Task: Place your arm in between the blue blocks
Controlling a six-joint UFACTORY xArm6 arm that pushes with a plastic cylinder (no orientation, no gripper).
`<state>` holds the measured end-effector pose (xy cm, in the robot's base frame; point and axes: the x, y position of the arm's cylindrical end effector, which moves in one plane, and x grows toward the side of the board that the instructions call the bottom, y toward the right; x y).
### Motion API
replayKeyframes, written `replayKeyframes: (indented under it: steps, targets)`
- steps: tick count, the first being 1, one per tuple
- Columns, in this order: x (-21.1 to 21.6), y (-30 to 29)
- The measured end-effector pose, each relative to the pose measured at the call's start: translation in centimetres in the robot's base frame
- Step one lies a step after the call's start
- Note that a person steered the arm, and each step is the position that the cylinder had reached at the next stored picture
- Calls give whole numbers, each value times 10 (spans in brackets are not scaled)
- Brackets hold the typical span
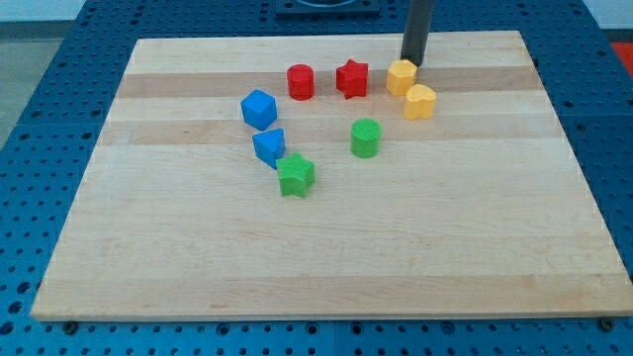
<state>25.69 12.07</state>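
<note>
Two blue blocks sit at the board's upper left of centre: a blue cube (258, 109) and, just below it, a smaller blue block (268, 146) of angular shape. A narrow gap separates them. My tip (409, 61) is far to their right, near the view's top, touching or nearly touching the top edge of a yellow hexagonal block (401, 76).
A red cylinder (300, 81) and a red star (351, 78) lie between the blue blocks and my tip. A yellow heart-like block (419, 101), a green cylinder (365, 137) and a green star (295, 175) lie lower. The wooden board (326, 257) rests on a blue perforated table.
</note>
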Motion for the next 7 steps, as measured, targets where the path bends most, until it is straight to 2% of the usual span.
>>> replayKeyframes:
  steps: [3, 5, 7]
  targets:
    - [21, 7]
    - [71, 26]
    - [75, 22]
